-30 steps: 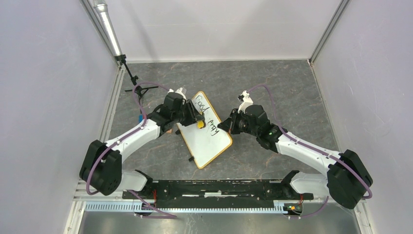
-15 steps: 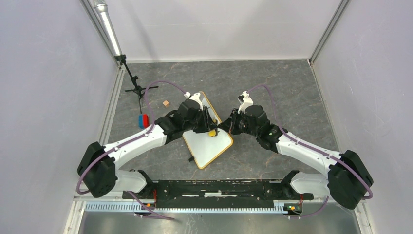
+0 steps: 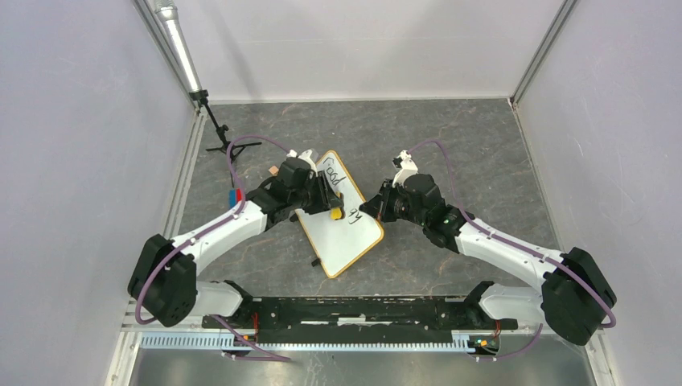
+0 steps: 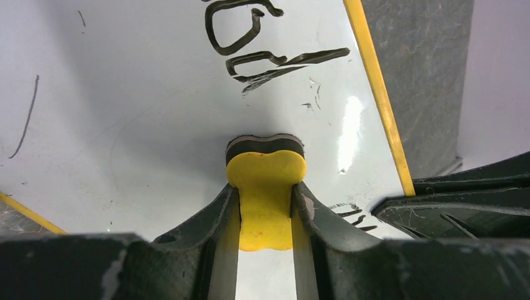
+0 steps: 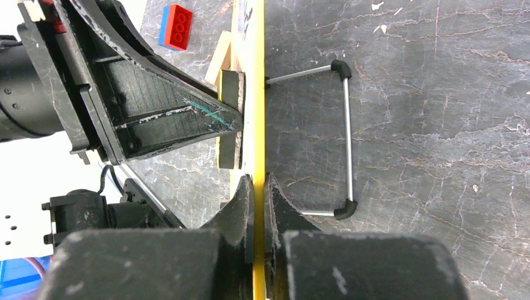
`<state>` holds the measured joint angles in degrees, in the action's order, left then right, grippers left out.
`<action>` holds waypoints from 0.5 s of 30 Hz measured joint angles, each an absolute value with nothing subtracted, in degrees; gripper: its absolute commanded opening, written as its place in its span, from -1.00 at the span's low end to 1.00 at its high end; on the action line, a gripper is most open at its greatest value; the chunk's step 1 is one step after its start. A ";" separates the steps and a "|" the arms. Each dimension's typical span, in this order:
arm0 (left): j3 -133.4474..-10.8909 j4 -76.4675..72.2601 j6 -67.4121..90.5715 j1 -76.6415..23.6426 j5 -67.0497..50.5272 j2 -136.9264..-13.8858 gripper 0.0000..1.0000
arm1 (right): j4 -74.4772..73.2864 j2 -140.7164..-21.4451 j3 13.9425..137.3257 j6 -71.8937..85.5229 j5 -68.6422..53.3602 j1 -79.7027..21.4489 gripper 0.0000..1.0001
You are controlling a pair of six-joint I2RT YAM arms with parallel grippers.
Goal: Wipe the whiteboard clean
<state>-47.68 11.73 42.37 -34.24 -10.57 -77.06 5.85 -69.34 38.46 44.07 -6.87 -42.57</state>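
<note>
Left tool [image 4: 265,203] clenched on a yellow eraser [image 4: 265,172], pressed flat to the whiteboard [image 3: 344,241] propped at a slant mid-counter [image 3: 450,145], remaining black handwriting [image 4: 250,31] just ahead along the board's long axis, right tool [image 5: 259,187] pinching the board's right edge.

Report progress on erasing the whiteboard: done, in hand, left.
Done: the whiteboard's near half is bare white. In hand: the left gripper is shut on a yellow eraser pressed to the board; the right gripper clamps the board's edge. Left: black writing at the far end and strokes just ahead of the eraser.
</note>
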 measured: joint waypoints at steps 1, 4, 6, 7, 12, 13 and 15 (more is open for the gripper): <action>-47.51 11.57 42.39 -34.81 -9.58 -76.64 -0.60 | 5.87 -69.34 38.48 44.07 -6.81 -42.63 -1.00; -47.53 11.73 42.44 -38.94 -4.12 -75.94 -0.60 | 5.56 -69.32 38.48 44.05 -6.57 -42.63 -1.00; -47.88 11.90 42.61 -43.42 -1.32 -75.48 -0.60 | 5.43 -69.32 38.48 44.05 -6.39 -42.63 -1.00; -48.16 11.88 42.78 -45.32 -0.58 -75.35 -0.60 | 5.32 -69.32 38.48 44.03 -6.37 -42.63 -1.00; -48.49 11.86 44.07 -50.61 3.27 -74.61 -0.59 | 4.78 -68.90 38.48 43.64 -6.35 -42.65 -1.00; -48.49 11.88 44.23 -50.59 3.40 -74.61 -0.59 | 4.80 -68.90 38.48 43.64 -6.35 -42.65 -1.00; -48.49 11.90 44.29 -50.22 3.20 -74.56 -0.58 | 4.82 -68.90 38.48 43.62 -6.35 -42.65 -1.00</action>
<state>-48.49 11.90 44.29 -50.22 3.20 -74.56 4.82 -68.90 38.48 43.62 -6.35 -42.65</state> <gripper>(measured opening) 0.380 0.034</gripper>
